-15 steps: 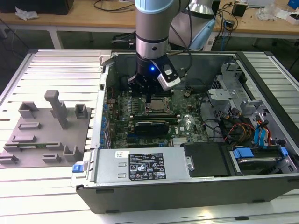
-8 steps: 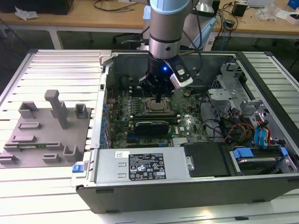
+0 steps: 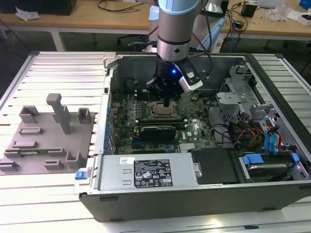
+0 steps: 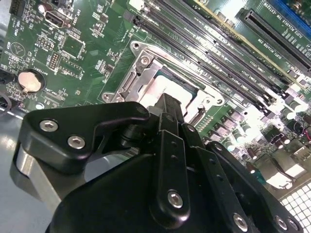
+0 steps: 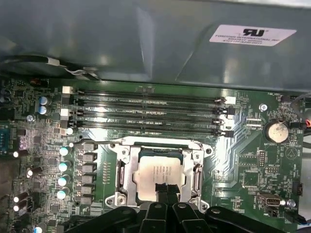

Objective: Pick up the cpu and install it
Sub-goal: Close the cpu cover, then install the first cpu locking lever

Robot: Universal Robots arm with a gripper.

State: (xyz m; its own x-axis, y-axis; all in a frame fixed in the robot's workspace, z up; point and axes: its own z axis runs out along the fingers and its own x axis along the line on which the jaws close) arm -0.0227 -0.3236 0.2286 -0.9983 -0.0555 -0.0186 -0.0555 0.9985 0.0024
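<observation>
While the open computer case [image 3: 146, 196] lies on the ribbed surface [image 3: 58, 73], right beside the grey tray [image 3: 48, 141] at the exterior view's left, the arm hangs straight down over the board inside.

Within the case, the green motherboard [image 5: 243, 160] carries the metal-framed socket [image 5: 127, 167], and the cpu [image 5: 156, 169] lies flat inside that frame, silver top up. The gripper [image 5: 165, 190] stands directly above it, fingers together with nothing between them. In the first wrist view its tips sit over the chip's near edge, touching or just clear, I cannot tell which. Being square, the cpu offers no long axis, so what matters is the vertical gap.
</observation>
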